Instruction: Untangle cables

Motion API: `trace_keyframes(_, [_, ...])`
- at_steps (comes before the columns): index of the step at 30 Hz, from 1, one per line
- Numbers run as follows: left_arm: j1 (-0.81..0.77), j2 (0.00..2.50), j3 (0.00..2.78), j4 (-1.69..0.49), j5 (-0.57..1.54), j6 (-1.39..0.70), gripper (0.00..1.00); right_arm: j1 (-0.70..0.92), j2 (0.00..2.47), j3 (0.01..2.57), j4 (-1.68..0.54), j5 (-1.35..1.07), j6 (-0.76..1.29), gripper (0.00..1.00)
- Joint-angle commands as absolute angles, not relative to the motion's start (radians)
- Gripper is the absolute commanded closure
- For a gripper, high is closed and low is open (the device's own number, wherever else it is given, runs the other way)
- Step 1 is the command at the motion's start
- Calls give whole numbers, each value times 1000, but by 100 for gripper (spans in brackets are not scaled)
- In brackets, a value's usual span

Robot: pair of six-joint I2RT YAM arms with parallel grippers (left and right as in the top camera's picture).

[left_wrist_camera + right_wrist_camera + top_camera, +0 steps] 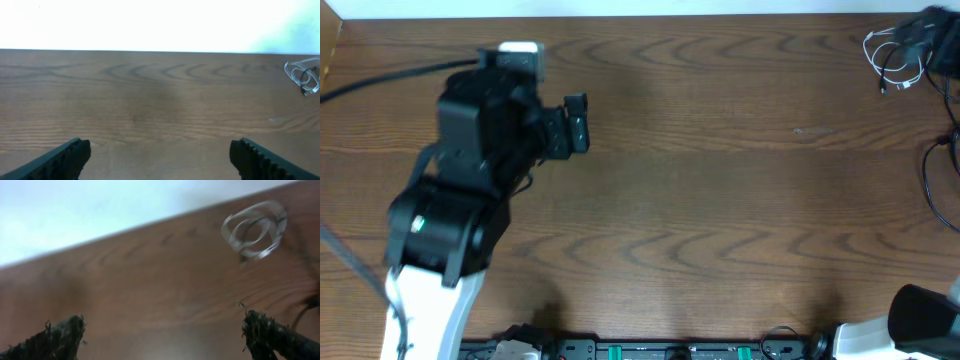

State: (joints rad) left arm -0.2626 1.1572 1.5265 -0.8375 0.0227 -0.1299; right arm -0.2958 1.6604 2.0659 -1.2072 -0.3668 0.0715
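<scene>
The white cable point(892, 58) lies coiled at the table's far right corner, its top partly hidden by my right gripper. A black cable point(932, 180) curves along the right edge. The white coil also shows in the left wrist view point(302, 76) and, blurred, in the right wrist view point(255, 227). My left gripper point(582, 122) is open and empty over the left part of the table, far from the cables; its fingers frame bare wood point(160, 157). My right gripper point(162, 335) is open and empty, short of the white coil. A black cord point(306, 307) shows at that view's right edge.
The wooden table point(720, 200) ends at a white back edge. My left arm's body point(460, 190) covers the left side. Part of my right arm point(920, 318) sits at the bottom right corner. A thick black arm wire point(380, 82) runs in from the left.
</scene>
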Motion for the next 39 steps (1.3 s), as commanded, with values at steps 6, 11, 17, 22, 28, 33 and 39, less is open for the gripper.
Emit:
trace_keyframes(6, [-258, 1147, 1536, -886, 14, -121, 4, -141, 1647, 2076, -1345, -338, -32, 1])
trace_keyframes(11, [-258, 1159, 1536, -886, 14, -121, 4, -93, 1647, 2076, -1389, -334, -32, 1])
trace_keyframes(17, [-258, 1170, 1536, -886, 14, -121, 3, -41, 1640, 2076, -1416, -335, -32, 1])
trace_keyframes(22, [-258, 1177, 1536, -886, 14, -121, 3, 2, 1620, 2076, -1431, -349, -20, 1])
trace_keyframes(28, [-258, 1177, 1536, -886, 14, -121, 3, 7, 1621, 2075, -1484, -349, -13, 1])
trace_keyframes(33, [-258, 1177, 1536, -886, 14, -121, 3, 7, 1621, 2075, -1508, -350, -13, 1])
trace_keyframes(39, [-258, 1177, 1536, -886, 14, -121, 3, 10, 1621, 2075, -1507, -351, -25, 1])
